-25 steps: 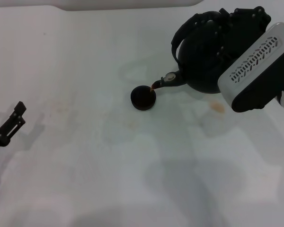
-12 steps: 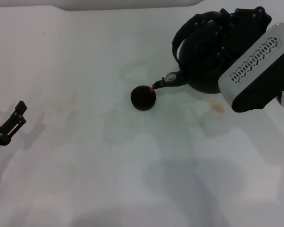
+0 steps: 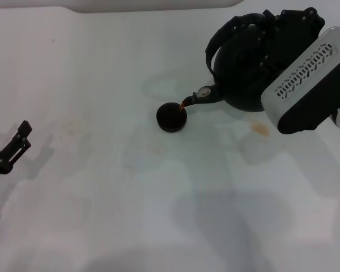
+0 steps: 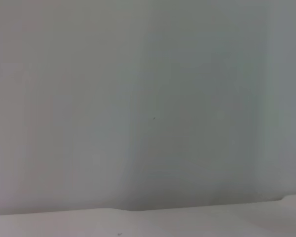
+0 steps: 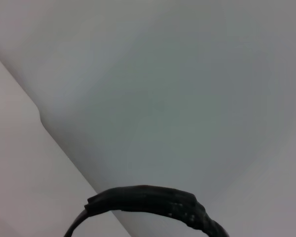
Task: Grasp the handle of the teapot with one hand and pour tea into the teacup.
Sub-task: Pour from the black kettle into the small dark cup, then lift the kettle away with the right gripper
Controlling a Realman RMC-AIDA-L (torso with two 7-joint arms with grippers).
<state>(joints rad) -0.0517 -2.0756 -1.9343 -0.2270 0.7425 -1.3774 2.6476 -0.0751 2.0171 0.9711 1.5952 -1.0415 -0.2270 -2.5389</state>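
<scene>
White tabletop [image 3: 102,85] carries the teacup [image 3: 171,118] at centre. Far right, the right gripper [image 3: 283,25] clamps the handle [image 3: 229,31], tilting the teapot [image 3: 250,68] so tea streams into it. Left gripper [image 3: 8,150] idles near left, jaws apart.

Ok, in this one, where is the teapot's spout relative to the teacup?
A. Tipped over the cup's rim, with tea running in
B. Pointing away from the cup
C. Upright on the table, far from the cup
A: the teapot, held tilted by the right gripper, has its spout at the teacup rim with a brown stream between them.
</scene>
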